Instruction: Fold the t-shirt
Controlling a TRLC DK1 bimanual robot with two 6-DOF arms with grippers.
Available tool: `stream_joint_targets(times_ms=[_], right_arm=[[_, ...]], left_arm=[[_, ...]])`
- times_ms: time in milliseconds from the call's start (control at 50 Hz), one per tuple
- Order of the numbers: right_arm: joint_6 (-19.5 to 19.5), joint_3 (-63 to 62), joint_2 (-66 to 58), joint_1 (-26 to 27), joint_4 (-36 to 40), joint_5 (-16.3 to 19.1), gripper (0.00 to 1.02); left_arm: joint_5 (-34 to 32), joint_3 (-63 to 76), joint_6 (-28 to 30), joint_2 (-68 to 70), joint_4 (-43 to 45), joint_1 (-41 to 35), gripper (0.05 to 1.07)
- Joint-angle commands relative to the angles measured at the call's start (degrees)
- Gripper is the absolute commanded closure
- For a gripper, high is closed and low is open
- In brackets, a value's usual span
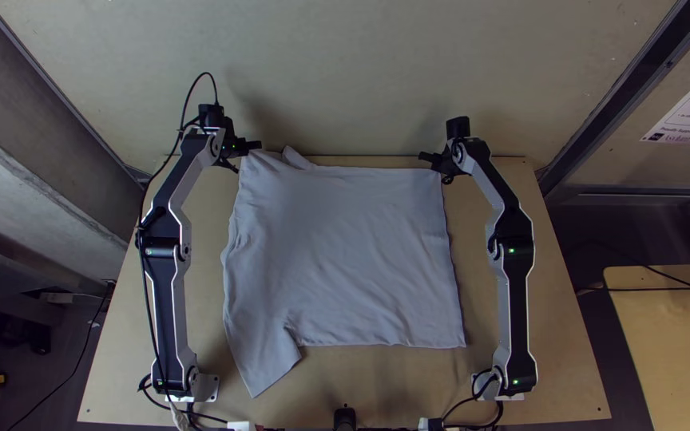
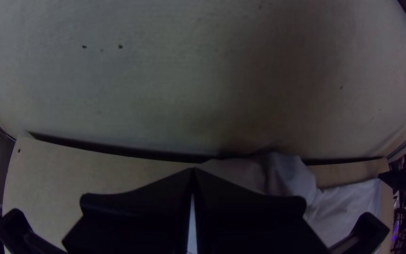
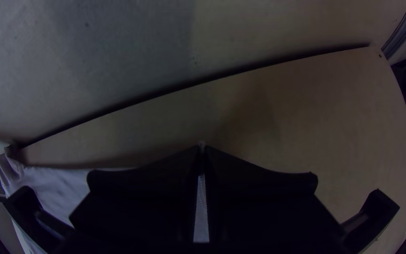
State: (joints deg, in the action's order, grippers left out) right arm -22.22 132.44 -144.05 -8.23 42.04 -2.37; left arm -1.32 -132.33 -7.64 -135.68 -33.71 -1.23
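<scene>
"Where is the t-shirt [image 1: 353, 255]?"

"Spread across the middle of the tabletop [image 1: 557, 359], between the arms, its hem side toward the right edge. One sleeve [image 1: 263, 363] angles out toward the near edge, on the left."

"And its far side?"

"Just inside the far edge, with a small bunched flap [image 1: 297, 158] near the left corner."

"What about the left gripper [image 1: 241, 150]?"

"At the shirt's far left corner, fingers brought together, pinching cloth."

"The right gripper [image 1: 441, 164]?"

"At the far right corner, its fingertips together on the cloth there. A pale wall [image 1: 361, 80] stands beyond the far edge."
</scene>
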Motion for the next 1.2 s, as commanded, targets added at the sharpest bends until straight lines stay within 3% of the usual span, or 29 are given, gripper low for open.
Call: stream_joint_targets(times_ms=[0, 540, 1180], right_arm=[[0.5, 0.6, 3.7, 0.5, -1.0, -2.1, 1.00], [1.2, -4.7, 8.8, 0.2, 2.1, -2.5, 1.00], [2.2, -20.7, 20.0, -0.5, 1.3, -3.4, 1.00]], left_arm=[[0.1, 1.1, -1.2, 2.9, 0.6, 1.3, 1.05], [-1.8, 8.9, -0.5, 9.7, -1.9, 0.8, 1.05], [-3.5, 35.7, 1.8, 28.2, 4.4, 2.7, 1.05]])
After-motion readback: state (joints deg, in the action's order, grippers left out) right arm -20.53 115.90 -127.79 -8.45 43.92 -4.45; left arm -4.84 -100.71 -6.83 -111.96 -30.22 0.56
